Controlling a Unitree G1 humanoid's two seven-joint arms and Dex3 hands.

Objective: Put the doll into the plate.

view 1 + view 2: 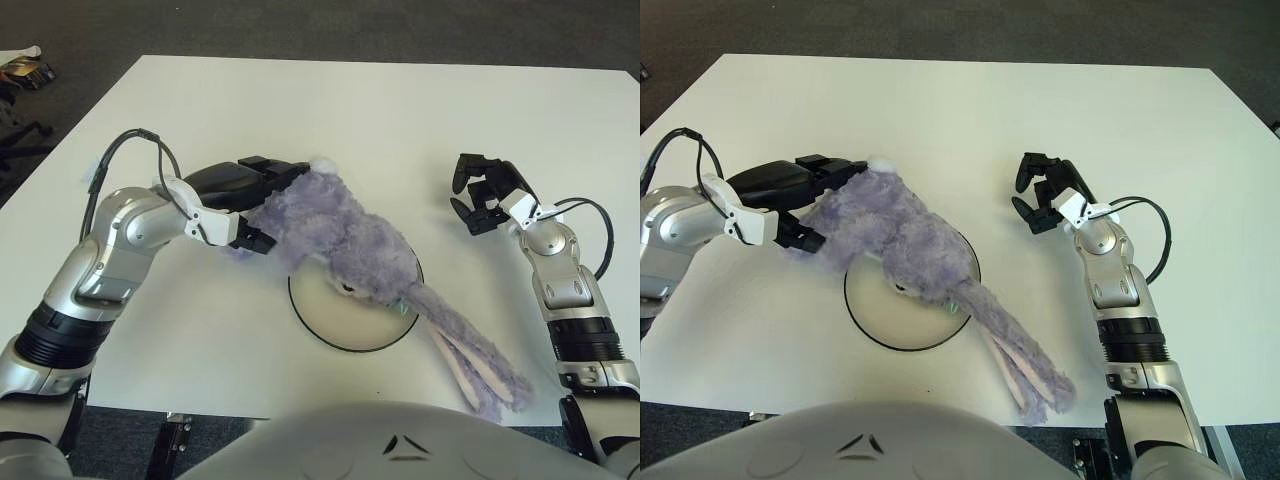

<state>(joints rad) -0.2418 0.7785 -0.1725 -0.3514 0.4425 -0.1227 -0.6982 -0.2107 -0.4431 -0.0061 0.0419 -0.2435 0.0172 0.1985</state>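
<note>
A fluffy purple rabbit doll (350,245) lies slantwise across the white, black-rimmed plate (318,318) near the table's front edge. Its body is over the plate's upper left. Its long ears (475,365) trail off the plate toward the front right. My left hand (265,203) is at the doll's upper-left end, with fingers over the top and thumb underneath, spread open against the plush. My right hand (482,195) shows well to the right of the plate, above the table, with relaxed fingers holding nothing.
The white table (380,110) stretches far behind and to both sides of the plate. Dark floor surrounds it, with some clutter (25,70) at the far left. The doll's ears reach close to the table's front edge.
</note>
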